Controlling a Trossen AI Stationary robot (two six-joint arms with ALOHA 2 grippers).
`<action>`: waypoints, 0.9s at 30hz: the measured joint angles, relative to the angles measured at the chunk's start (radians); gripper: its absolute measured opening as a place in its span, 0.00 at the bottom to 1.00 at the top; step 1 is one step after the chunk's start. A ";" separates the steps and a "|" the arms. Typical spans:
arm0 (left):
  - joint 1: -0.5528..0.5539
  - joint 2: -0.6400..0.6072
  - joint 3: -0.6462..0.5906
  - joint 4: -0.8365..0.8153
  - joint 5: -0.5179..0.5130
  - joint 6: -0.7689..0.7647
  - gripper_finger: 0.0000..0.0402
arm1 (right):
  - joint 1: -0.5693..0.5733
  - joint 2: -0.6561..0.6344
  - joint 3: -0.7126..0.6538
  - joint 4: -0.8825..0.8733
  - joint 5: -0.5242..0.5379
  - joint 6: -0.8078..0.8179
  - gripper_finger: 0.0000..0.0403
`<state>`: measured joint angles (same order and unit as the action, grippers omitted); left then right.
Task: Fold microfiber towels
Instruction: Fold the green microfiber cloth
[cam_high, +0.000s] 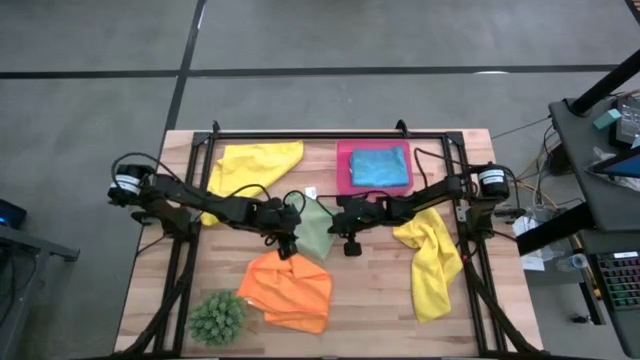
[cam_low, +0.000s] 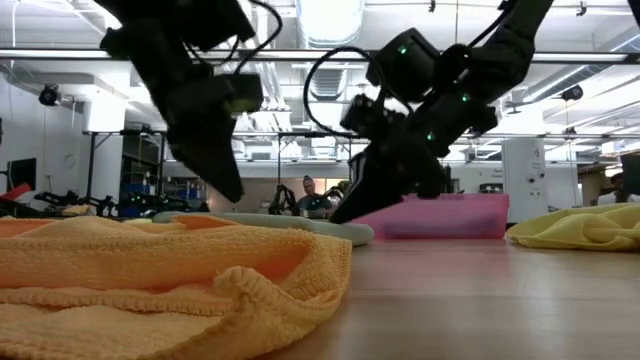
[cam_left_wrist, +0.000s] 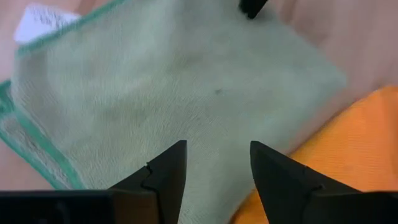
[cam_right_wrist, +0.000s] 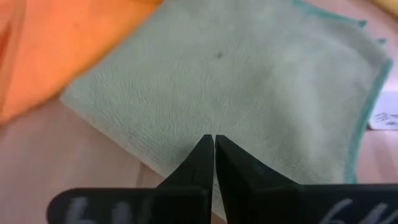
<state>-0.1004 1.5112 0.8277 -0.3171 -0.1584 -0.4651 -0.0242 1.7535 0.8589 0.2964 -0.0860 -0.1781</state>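
A sage green towel (cam_high: 315, 228) lies flat on the table's middle, folded, with doubled hemmed edges (cam_left_wrist: 25, 134). My left gripper (cam_left_wrist: 217, 152) hangs open above its left part, clear of the cloth, as the low view (cam_low: 225, 185) shows. My right gripper (cam_right_wrist: 214, 140) is shut, and its tips point slanting down at the towel's right edge (cam_low: 340, 215). An orange towel (cam_high: 288, 290) lies crumpled near the front, partly against the green one. Two yellow towels (cam_high: 255, 165) (cam_high: 430, 255) lie loose at the far left and at the right. A turquoise blue towel (cam_high: 380, 166) rests folded on the pink tray (cam_high: 344, 180). My right gripper comes slanting down from the table's right with its fingers shut. Its tips are at the sage green towel near its right edge (cam_right_wrist: 186, 134). I cannot tell whether they press on the cloth or stand just above it.
A spiky green plant ball (cam_high: 217, 317) sits at the near left corner. A small white label (cam_left_wrist: 40, 22) lies beside the green towel. Black frame rails (cam_high: 320, 135) run along the table's far side and both flanks. Bare wood (cam_high: 375, 300) shows between the orange and right yellow towels.
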 joint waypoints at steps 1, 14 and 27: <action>0.001 0.009 -0.009 -0.002 -0.001 -0.005 0.39 | 0.000 0.005 0.006 -0.014 0.000 -0.005 0.02; 0.000 0.058 -0.046 -0.017 0.008 -0.079 0.24 | -0.002 -0.034 0.019 -0.218 0.019 -0.056 0.02; 0.000 -0.021 -0.052 -0.066 -0.002 -0.052 0.22 | 0.103 -0.097 0.021 -0.019 0.006 0.036 0.02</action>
<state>-0.1005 1.4899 0.7760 -0.3836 -0.1605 -0.5175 0.0790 1.6562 0.8801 0.2778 -0.0798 -0.1419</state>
